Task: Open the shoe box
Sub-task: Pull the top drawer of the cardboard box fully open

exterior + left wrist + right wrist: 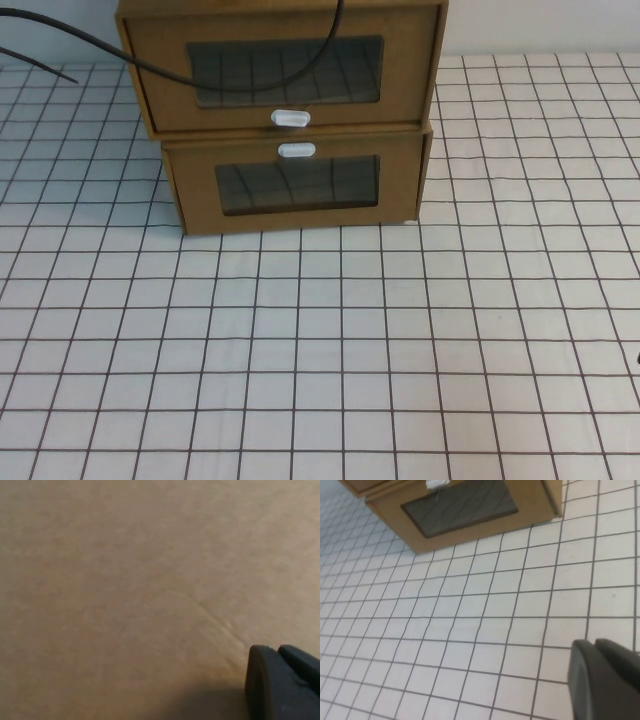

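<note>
At the far side of the worktop, slightly left of centre, two brown cardboard drawer boxes are stacked. The upper shoe box is set a little to the left of the lower shoe box and overhangs it toward the near side. Both fronts are shown flush and unopened.

The right claw is seen only in its own wrist view. It is held above the gridded cloth on the near right, well apart from the boxes, which lie far and to the left of it. It is pressed together and nothing is pinched in it.

The left claw is seen only in its own wrist view, close against a plain brown cardboard surface marked by a faint crease. Which box this is cannot be told, nor whether this claw is spread or pressed together.

Each box front is a flat matte cardboard rectangle. A dark, glossy window is cut into each, the upper window and the lower window, and the grid lines are reflected in both. A small white rounded pull is fixed at the facing edges: the upper handle and, just below it, the lower handle. A black cable is trailed across the far left. The worktop is covered in white cloth ruled with thin dark squares.
</note>
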Tool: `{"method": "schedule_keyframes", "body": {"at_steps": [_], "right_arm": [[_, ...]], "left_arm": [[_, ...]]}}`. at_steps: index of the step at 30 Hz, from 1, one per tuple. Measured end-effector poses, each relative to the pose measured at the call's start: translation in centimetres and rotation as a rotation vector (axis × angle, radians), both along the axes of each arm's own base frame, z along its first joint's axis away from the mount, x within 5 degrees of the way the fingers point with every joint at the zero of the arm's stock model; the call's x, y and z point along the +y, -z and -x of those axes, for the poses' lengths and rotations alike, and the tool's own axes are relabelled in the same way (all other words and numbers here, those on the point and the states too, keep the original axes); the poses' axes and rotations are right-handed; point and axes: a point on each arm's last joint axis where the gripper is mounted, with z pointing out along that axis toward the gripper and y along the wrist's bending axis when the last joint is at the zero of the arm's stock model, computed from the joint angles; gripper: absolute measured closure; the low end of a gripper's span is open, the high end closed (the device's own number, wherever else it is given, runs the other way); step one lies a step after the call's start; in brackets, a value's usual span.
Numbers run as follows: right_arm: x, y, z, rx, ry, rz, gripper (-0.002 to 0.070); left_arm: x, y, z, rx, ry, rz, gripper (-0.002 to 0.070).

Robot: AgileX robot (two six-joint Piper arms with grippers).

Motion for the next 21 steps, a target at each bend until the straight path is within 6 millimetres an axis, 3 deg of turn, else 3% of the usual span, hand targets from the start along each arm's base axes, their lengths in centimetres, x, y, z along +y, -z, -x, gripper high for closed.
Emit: {"method": "schedule_keyframes", "body": {"at_steps": [12,16,21], "right_arm": [[1.4,-6.4,-7.9,-0.010,-0.204,0.173,0.0689],[3.4,-7.6,-9.5,-0.007,-0.291,0.216,0.0689],[7.3,-8.2,-11.2,0.017,-0.403,0.326,0.0689]], "left_arm": [[0.0,0.5,-0.7,-0.010,-0.033,0.008,0.0677],[-0.1,0.7,-0.9,-0.006,-0.032,0.008,0.0677],[-0.1,0.8,-0.9,0.000,-0.031,0.011,0.0677]]}}
